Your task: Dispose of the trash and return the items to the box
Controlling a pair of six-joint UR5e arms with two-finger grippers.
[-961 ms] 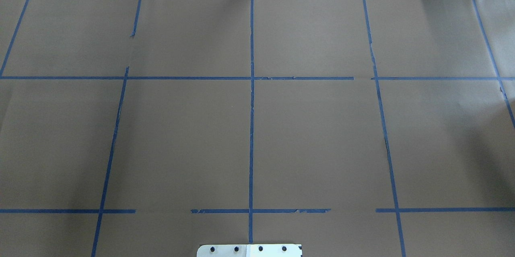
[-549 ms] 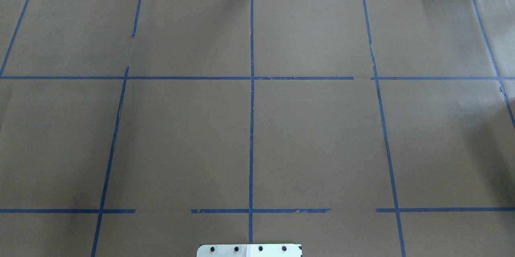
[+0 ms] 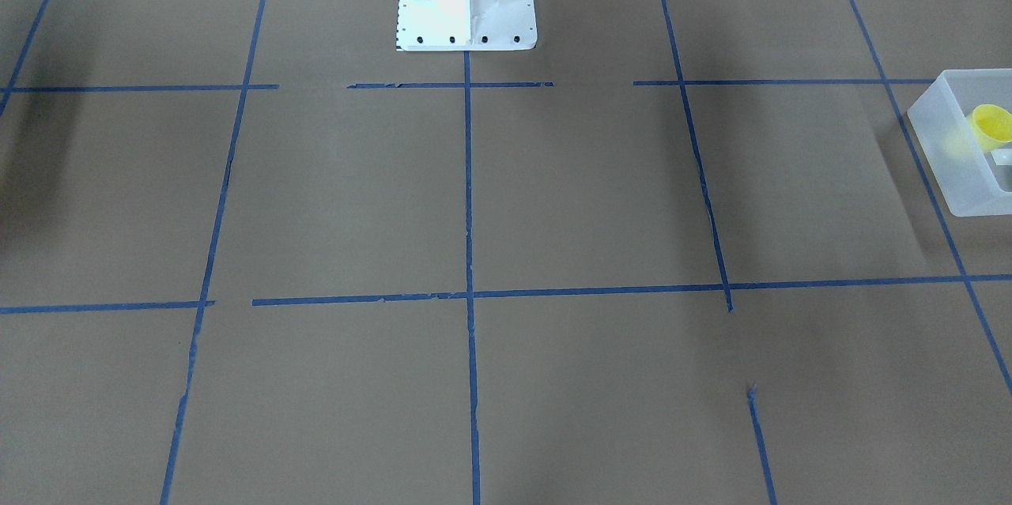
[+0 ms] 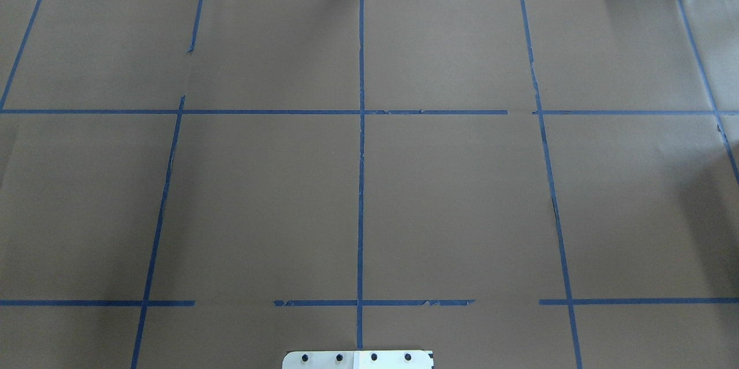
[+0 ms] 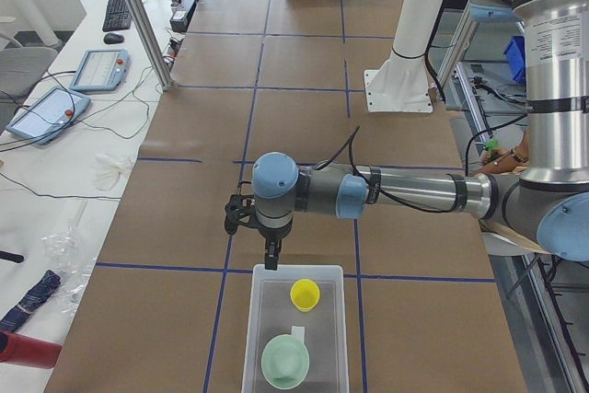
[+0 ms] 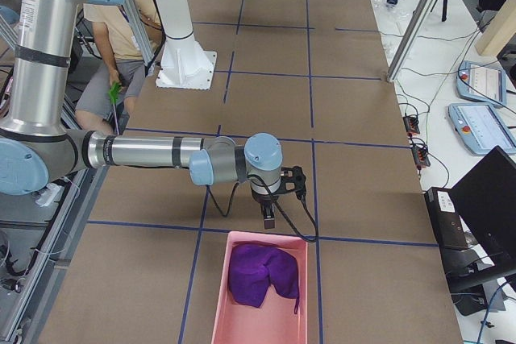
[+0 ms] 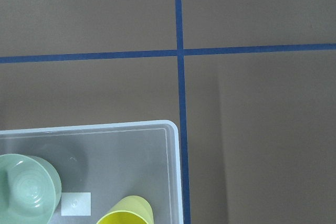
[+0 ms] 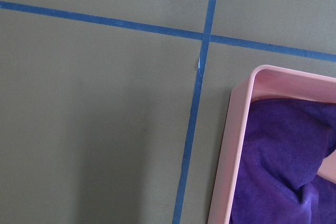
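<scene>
Cup (image 5: 305,294) and bowl (image 5: 284,362) in the box (image 5: 251,333).
We should raise the left gripper (image 5: 272,262) straight up; its fingers' state we cannot tell.

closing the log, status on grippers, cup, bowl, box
Left gripper by box rim, right gripper by pink bin; open or shut unclear. Cup and bowl in box. Nothing seen blocking.

The worktop (image 4: 462,196) is covered in dull brown paper, with blue tape (image 4: 361,184) stuck flat on it. Just by the left hand (image 5: 273,253), the box (image 5: 271,306) is cloudy, see-through plastic. The cup (image 5: 305,294) and bowl (image 5: 284,362) inside it are smooth plastic. By the right hand (image 6: 268,217), a smooth pink plastic bin (image 6: 258,324) holds soft, crumpled purple cloth (image 6: 262,275). The left arm (image 5: 419,192) is shiny grey metal.
</scene>
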